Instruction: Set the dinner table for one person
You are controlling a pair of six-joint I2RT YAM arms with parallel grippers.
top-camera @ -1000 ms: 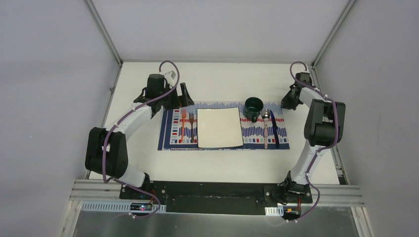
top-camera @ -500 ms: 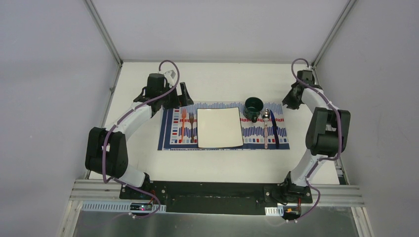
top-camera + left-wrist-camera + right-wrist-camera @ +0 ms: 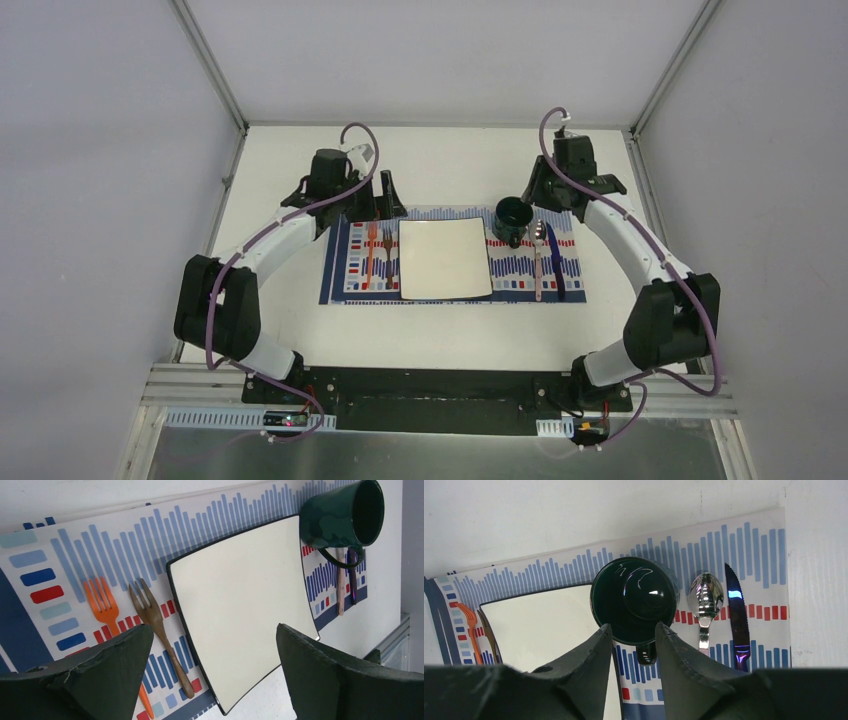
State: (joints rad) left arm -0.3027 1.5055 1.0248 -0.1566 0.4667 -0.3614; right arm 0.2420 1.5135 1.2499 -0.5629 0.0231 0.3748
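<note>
Spanning nearly the whole top view, the dinner table (image 3: 450,160) is a plain white matte top with aluminium edge rails, closed in by pale grey walls. A striped placemat (image 3: 520,272) lies mid-table. On it sits a square white plate (image 3: 445,258), with an orange fork (image 3: 369,255) and a wooden fork (image 3: 387,255) to its left. A dark green mug (image 3: 513,218) stands at its far right corner, with a spoon (image 3: 539,255) and a knife (image 3: 556,265) to its right. The left gripper (image 3: 212,630) hangs over the mat's far left edge, jaws spread wide, empty. The right gripper (image 3: 634,630) hovers over the mug, jaws partly apart, pinching nothing. Versus a second ago, the right arm has swung inward from the table's right edge and the left gripper has shifted slightly right. The setting is unmoved.
</note>
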